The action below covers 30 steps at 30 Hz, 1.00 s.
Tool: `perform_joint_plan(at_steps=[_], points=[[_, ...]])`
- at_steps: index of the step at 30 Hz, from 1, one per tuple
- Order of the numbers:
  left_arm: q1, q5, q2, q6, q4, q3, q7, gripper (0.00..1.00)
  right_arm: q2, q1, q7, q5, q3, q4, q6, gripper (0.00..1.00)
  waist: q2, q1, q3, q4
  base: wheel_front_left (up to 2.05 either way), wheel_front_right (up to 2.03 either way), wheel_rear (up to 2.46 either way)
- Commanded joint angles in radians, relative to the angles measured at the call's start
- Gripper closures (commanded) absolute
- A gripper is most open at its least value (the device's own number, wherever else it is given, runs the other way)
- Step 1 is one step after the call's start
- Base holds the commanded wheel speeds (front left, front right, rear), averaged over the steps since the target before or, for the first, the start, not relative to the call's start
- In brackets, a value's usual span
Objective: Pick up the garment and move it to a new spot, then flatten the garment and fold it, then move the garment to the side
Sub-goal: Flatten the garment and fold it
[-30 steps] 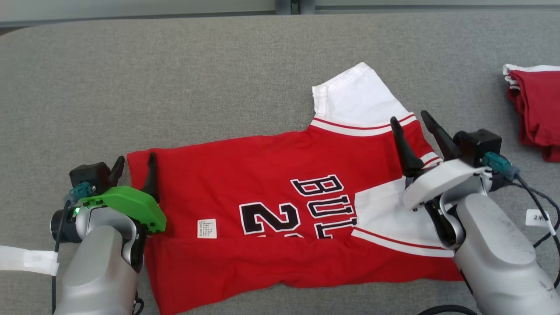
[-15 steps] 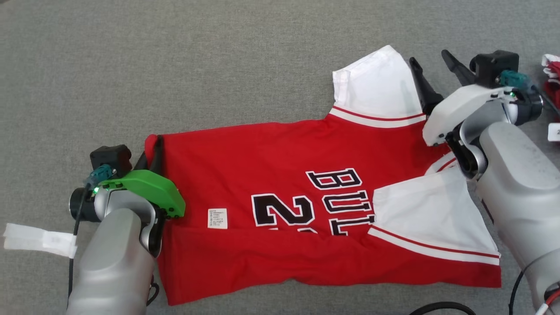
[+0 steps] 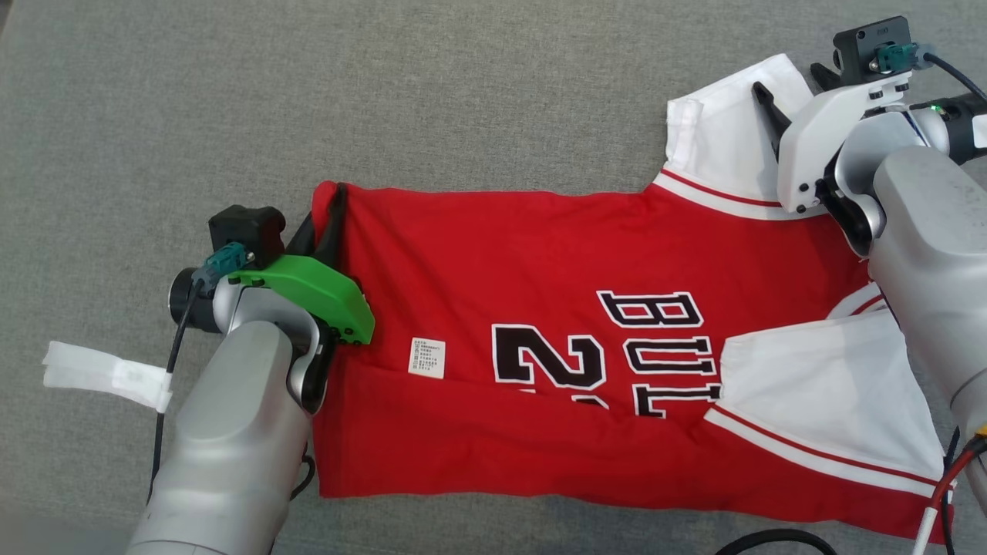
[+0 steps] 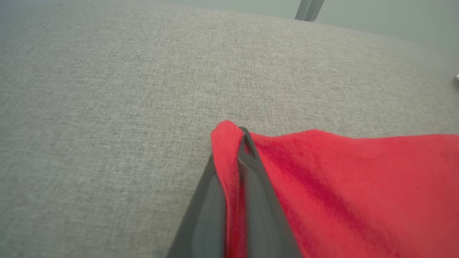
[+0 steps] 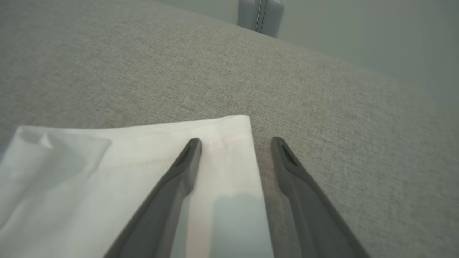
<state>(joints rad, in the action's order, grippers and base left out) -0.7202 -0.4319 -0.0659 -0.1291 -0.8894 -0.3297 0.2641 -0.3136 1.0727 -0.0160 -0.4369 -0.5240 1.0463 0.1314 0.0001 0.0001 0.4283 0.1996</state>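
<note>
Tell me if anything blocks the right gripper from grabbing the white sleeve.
Nothing visible does. The right gripper is open at the edge of the white sleeve, one finger over the cloth, the other over the bare grey surface beside it. The left gripper is shut on a red corner of the shirt.

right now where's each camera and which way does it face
Head view: on the head, looking down at the red jersey on the grey table; left arm and right arm show.
Left wrist view: on that wrist, looking along the left gripper, shut on the jersey's hem corner.
Right wrist view: on that wrist, looking along the open right gripper straddling the white sleeve edge.
Shared: head and left wrist views both show that pinched corner.
</note>
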Motion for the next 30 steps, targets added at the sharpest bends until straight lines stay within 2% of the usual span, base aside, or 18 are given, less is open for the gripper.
perform_joint_plan(at_steps=[1,3,4,5,6,7,11,18,25,30], points=[[-0.026,-0.007,0.003,-0.002,0.002,-0.008,0.0,1.0,0.005,0.021,-0.003,-0.004,-0.006,0.025,-0.002,0.0,-0.0001,-0.0001,0.027,0.025,0.0,0.0,0.0],[-0.032,-0.013,0.004,-0.002,0.002,-0.013,0.0,1.0,0.013,0.028,-0.008,-0.014,-0.015,0.049,-0.002,0.0,-0.0001,-0.0001,0.034,0.028,0.0,0.0,0.0],[-0.034,-0.015,0.004,-0.002,0.002,-0.015,0.0,1.0,0.016,0.028,-0.012,-0.018,-0.022,0.058,-0.002,0.59,-0.0001,-0.0001,0.036,0.029,0.0,0.0,0.0],[-0.037,-0.014,0.004,-0.002,0.0,-0.018,-0.001,1.0,0.019,0.029,-0.014,-0.019,-0.033,0.065,-0.001,0.92,-0.0001,-0.0001,0.038,0.029,0.0,0.0,0.0],[-0.04,-0.014,0.003,-0.002,-0.002,-0.019,0.0,1.0,0.017,0.033,-0.009,-0.021,-0.039,0.07,-0.001,0.92,-0.0001,-0.0001,0.04,0.028,0.0,0.0,0.0],[-0.044,-0.015,0.003,-0.002,-0.004,-0.02,-0.001,1.0,0.013,0.038,-0.002,-0.024,-0.044,0.075,-0.001,1.0,-0.0001,-0.0001,0.042,0.026,0.0,0.0,0.0],[-0.062,-0.006,-0.005,-0.002,0.002,-0.017,0.0,1.0,-0.016,0.068,0.06,-0.026,-0.044,0.091,-0.002,1.0,-0.0001,-0.0001,0.045,0.018,0.0,0.0,0.0],[-0.104,0.007,-0.017,-0.002,0.003,-0.019,0.0,1.0,-0.025,0.12,0.181,-0.007,-0.013,0.148,-0.002,1.0,-0.0001,-0.0001,0.041,-0.005,0.0,0.0,0.0],[-0.121,0.01,-0.05,-0.002,0.007,-0.044,0.0,1.0,0.007,0.108,0.259,-0.008,0.016,0.191,-0.002,1.0,-0.0001,-0.0001,0.013,-0.042,0.0,0.0,0.0],[-0.051,-0.02,-0.071,-0.002,0.036,-0.052,0.0,1.0,0.04,0.042,0.279,-0.046,0.018,0.116,-0.002,1.0,-0.0001,-0.0001,-0.04,-0.066,0.0,0.0,0.0]])
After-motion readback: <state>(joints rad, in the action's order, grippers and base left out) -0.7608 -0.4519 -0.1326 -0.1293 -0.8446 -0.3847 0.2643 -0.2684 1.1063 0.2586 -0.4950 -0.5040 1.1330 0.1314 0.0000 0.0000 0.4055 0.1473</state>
